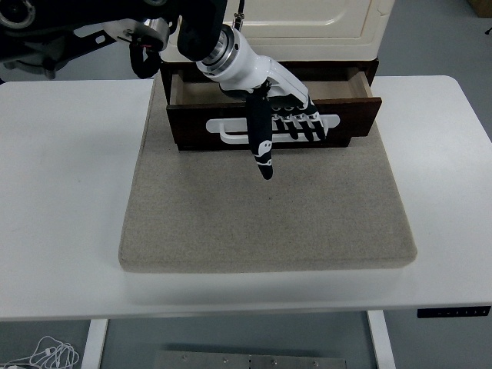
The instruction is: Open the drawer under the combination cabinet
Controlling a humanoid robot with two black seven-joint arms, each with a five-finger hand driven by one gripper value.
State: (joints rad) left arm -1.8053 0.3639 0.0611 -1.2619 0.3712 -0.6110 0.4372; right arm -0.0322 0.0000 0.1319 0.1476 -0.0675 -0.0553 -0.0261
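A cream cabinet [307, 23] stands at the back of the table on a dark brown base. Its dark wooden drawer [354, 115] is pulled out toward me, showing a pale interior [200, 90]. A white bar handle [231, 131] runs across the drawer front. My left hand [288, 119] comes in from the upper left, its four fingers hooked over the handle's middle. The thumb [261, 150] points straight down in front of the drawer. The right arm does not appear in the picture.
A thick grey felt mat [265, 207] lies under the cabinet and reaches toward me. The white table [61, 192] extends on both sides of it. My black left arm [92, 27] crosses the upper left corner.
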